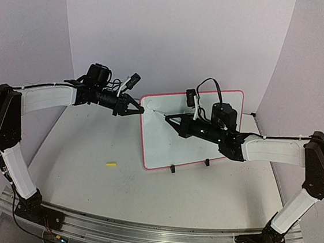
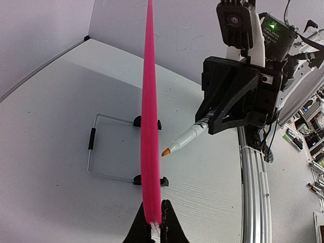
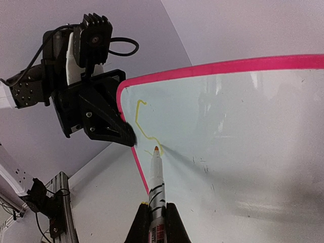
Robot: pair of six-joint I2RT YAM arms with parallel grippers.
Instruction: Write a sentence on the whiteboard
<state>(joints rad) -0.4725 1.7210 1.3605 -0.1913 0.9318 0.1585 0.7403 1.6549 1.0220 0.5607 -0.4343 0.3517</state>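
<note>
The whiteboard [image 1: 206,140], white with a pink-red rim, stands tilted on black feet at the table's middle. My left gripper [image 1: 140,110] is shut on its left edge; in the left wrist view the pink rim [image 2: 150,126] runs up from between the jaws of the left gripper [image 2: 154,229]. My right gripper [image 1: 171,120] is shut on a white marker [image 3: 157,185] with an orange tip. The tip touches the board [image 3: 243,142] near its upper left corner. Only a short yellow stroke of the sentence [image 3: 143,126] shows there. The marker [image 2: 185,140] also shows in the left wrist view.
A small yellow marker cap [image 1: 110,164] lies on the table left of the board. A wire stand [image 2: 109,149] props the board from behind. The aluminium rail [image 1: 139,232] runs along the near edge. Grey walls close the back and sides.
</note>
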